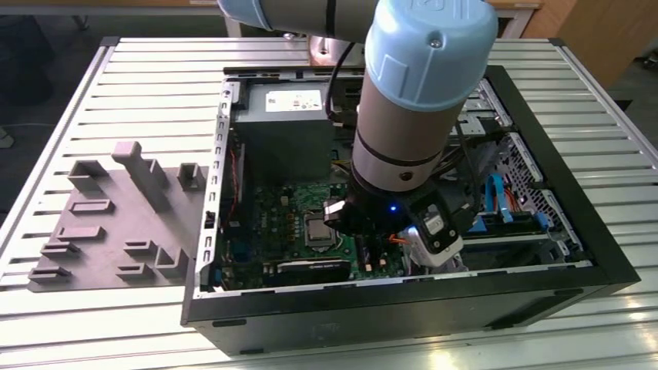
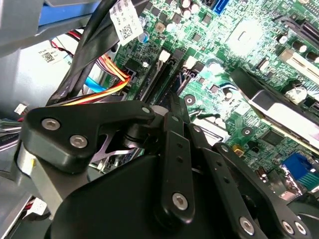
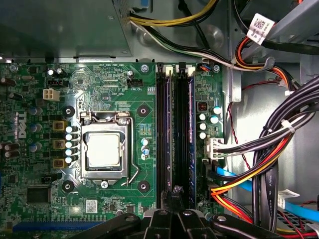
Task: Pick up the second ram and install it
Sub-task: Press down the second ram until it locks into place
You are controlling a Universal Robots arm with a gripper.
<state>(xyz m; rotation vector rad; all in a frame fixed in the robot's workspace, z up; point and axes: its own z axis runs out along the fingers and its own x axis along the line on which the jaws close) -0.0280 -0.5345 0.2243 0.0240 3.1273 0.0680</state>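
Observation:
In the first wrist view, a dark-blue ram stick [image 3: 191, 144] stands edge-on in one of the long black memory slots [image 3: 164, 139] beside the processor socket [image 3: 103, 149]. I cannot tell whether another stick sits in the neighbouring slots. My gripper [image 3: 175, 193] is shut, its black fingers pressed together with nothing visible between them. The tips hang over the near end of the slots. The second wrist view shows the gripper [image 2: 172, 97] just above the same slots [image 2: 162, 74]. In the exterior view my arm [image 1: 411, 131] reaches down into the open computer case [image 1: 575, 254].
A grey moulded holder tray [image 1: 113, 216] lies on the slatted table at the exterior view's left. The grey power-supply box [image 1: 283, 116] fills the case's far end. Bundles of black, orange and blue cables [image 3: 269, 164] run close beside the slots. A card [image 2: 279, 107] stands on the green board.

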